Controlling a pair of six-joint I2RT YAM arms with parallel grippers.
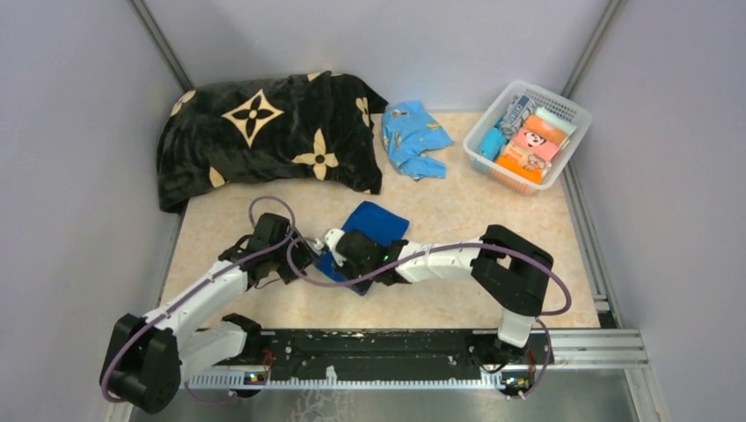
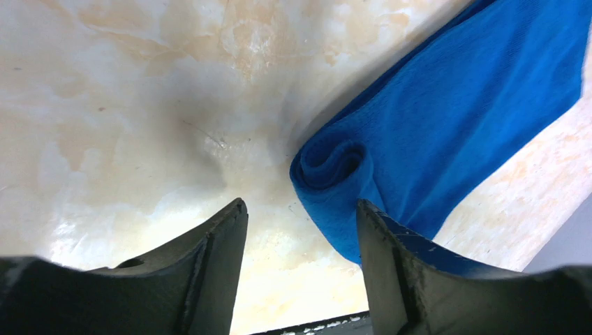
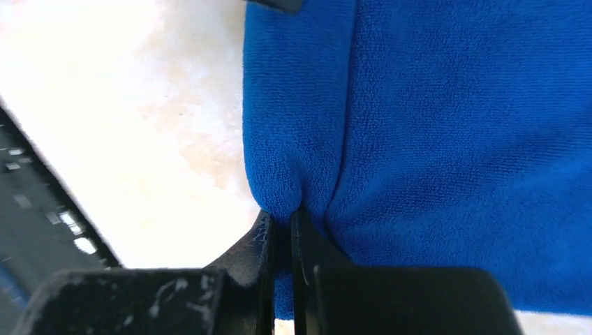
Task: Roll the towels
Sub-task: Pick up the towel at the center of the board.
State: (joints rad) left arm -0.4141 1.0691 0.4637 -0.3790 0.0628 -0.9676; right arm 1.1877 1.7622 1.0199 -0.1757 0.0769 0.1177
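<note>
The royal-blue towel (image 1: pixel 378 220), in front of the black blanket (image 1: pixel 264 132), is pinched by the right gripper (image 3: pixel 283 216), presumably to turn its roll. The left gripper (image 2: pixel 300 204) is spread wide alongside, empty.

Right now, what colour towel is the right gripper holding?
Plain royal blue towel; clearest in right wrist view.

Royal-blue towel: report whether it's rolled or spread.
Partly rolled. One end of the royal-blue towel curls into a spiral; the rest lies flat.
</note>
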